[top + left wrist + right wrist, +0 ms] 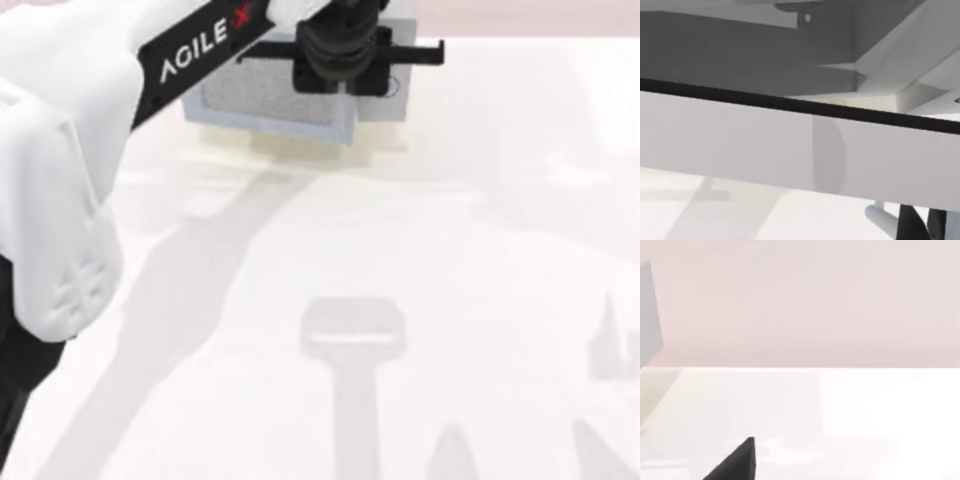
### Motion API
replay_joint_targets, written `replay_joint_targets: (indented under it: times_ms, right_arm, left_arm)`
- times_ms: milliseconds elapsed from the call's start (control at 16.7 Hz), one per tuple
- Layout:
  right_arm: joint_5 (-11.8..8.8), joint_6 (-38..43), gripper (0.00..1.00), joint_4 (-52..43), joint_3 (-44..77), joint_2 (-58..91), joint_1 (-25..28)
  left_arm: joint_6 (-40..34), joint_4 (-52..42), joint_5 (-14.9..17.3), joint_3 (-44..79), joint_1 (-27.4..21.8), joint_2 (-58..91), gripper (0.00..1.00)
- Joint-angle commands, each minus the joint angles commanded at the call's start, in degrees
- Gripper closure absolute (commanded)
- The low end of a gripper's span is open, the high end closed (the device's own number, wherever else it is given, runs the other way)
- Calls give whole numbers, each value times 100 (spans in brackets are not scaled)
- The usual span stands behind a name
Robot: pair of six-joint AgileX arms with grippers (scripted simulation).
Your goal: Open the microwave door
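Observation:
The light-grey microwave (pixel 385 40) stands at the table's far edge, just left of centre. Its door (pixel 265 100), with a speckled mesh window, is angled a little out from the body. My left gripper (pixel 342 70) hangs over the door's right edge, beside the knob panel (pixel 388 90). In the left wrist view the door (pixel 790 145) fills the middle as a pale band, with the dark oven interior above it. The handle bar (pixel 880 217) runs in behind the dark fingers (pixel 912 227) of the left gripper (pixel 932 225), which stand close together. The right gripper (pixel 740 462) is parked low over bare table, far from the microwave (pixel 647 315).
The white table (pixel 450 250) stretches from the microwave toward the near side, carrying only the arms' shadows. My left arm's white link (pixel 60 180) covers the left side of the top view. A pink wall (pixel 805 300) rises behind the table.

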Motion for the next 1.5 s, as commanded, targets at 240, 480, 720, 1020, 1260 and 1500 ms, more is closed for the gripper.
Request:
replay_joint_targets:
  times_ms: [240,480,720,1020,1260,1500]
  right_arm:
    - [0,0,0,0,0,0,0]
    - [0,0,0,0,0,0,0]
    - [0,0,0,0,0,0,0]
    - [0,0,0,0,0,0,0]
    - [0,0,0,0,0,0,0]
    - [0,0,0,0,0,0,0]
  left_arm:
    - [0,0,0,0,0,0,100]
    - [0,0,0,0,0,0,100]
    - [0,0,0,0,0,0,100]
    - [0,0,0,0,0,0,100]
    - [52,79,36,-111,-39,-52,100]
    - [404,458,192,-924,33,-512,100]
